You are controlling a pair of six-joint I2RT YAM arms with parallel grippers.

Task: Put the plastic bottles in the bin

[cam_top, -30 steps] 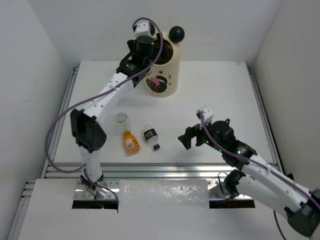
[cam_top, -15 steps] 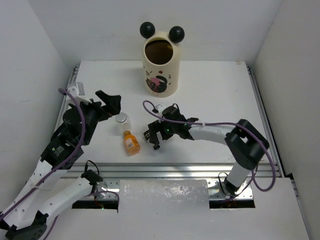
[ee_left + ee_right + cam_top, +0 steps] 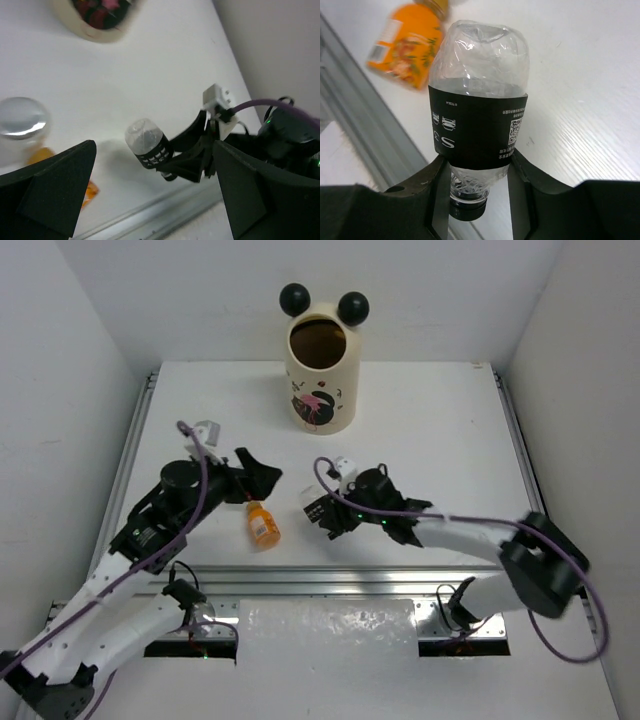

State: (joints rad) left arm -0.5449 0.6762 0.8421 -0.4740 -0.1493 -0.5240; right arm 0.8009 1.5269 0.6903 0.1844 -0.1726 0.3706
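Right gripper, since prev. frame, has lifted dark-label bottle in a pinch; left gripper spread near silver-cap bottle, orange bottle beside (3 remain outside bin).

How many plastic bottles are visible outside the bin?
3: orange bottle lying on the table; dark-labelled bottle in the right gripper; silvery-capped bottle beside the orange one. Others may be hidden in the bin.
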